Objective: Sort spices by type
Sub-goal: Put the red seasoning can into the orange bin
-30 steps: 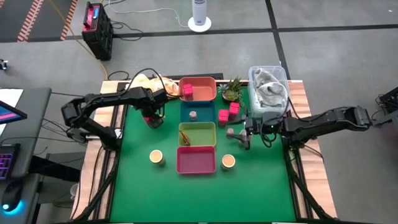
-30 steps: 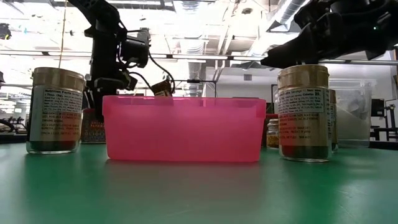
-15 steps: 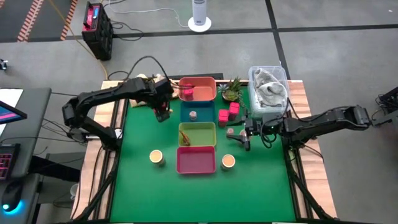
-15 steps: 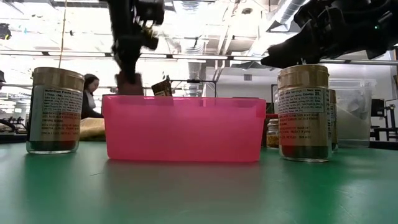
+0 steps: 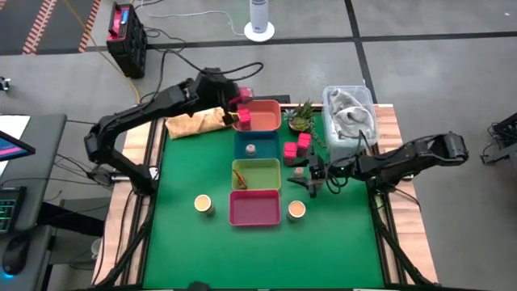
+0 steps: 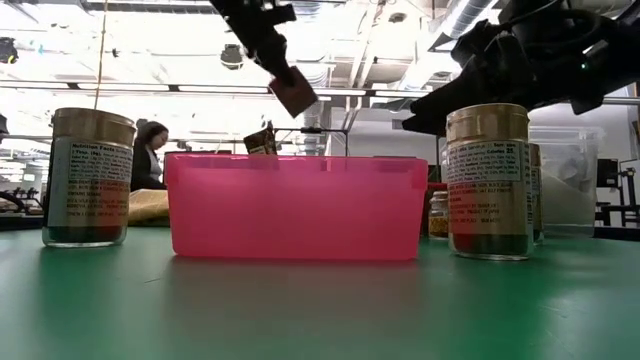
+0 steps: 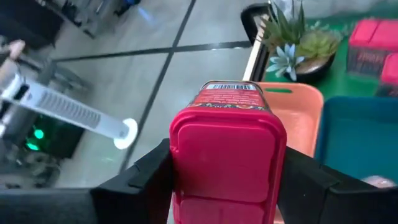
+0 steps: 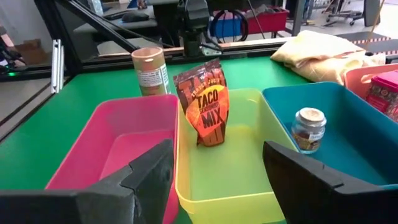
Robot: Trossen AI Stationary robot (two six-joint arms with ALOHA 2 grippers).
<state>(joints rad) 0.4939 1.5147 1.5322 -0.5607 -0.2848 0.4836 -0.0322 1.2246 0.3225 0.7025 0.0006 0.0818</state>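
Mid-sort: left gripper clamped on magenta spice box, held above orange tray. Next: lower, release beside matching box. Right gripper apart, idle near yellow tray.

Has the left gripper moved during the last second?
Yes. The left gripper, shut on a magenta pack, went from the green mat's left part toward the table's far edge, reaching the salmon tray.
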